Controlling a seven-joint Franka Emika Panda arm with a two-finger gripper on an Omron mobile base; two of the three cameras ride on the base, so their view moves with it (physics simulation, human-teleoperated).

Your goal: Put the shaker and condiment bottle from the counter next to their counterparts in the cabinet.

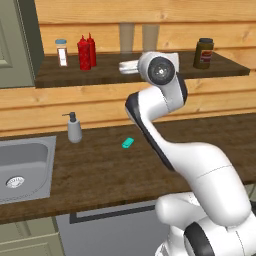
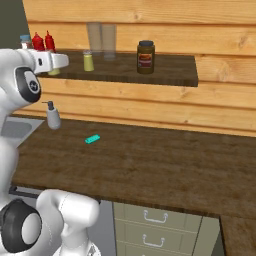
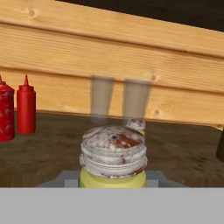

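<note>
Up at shelf height, the gripper [image 3: 113, 186] is holding the shaker [image 3: 113, 158], its jaws clamped on the yellow body just below the stained grey cap. In the hand view the shaker is sitting dead centre, and right behind it, toward 12 o'clock, the grey cap of the second shaker [image 3: 135, 124] is peeking out, with two pale glasses [image 3: 101, 99] standing farther back against the plank wall. From the right base view the second shaker [image 2: 88, 61] is standing on the cabinet shelf [image 2: 165, 72], at about 3 o'clock from the hand.

Both red bottles are already standing together on the shelf: the broad condiment bottle [image 3: 5, 113] and the slim pointed bottle [image 3: 26, 109] just beside it, over at 9 o'clock in the hand view. So the bottle half of the job looks done. What seems left is setting the held shaker down beside its twin and letting go; whether its base is touching the shelf yet, I cannot tell. On the counter [image 1: 100, 175] below, a soap dispenser [image 1: 74, 128] is standing and a small teal item [image 1: 128, 143] is lying.
</note>
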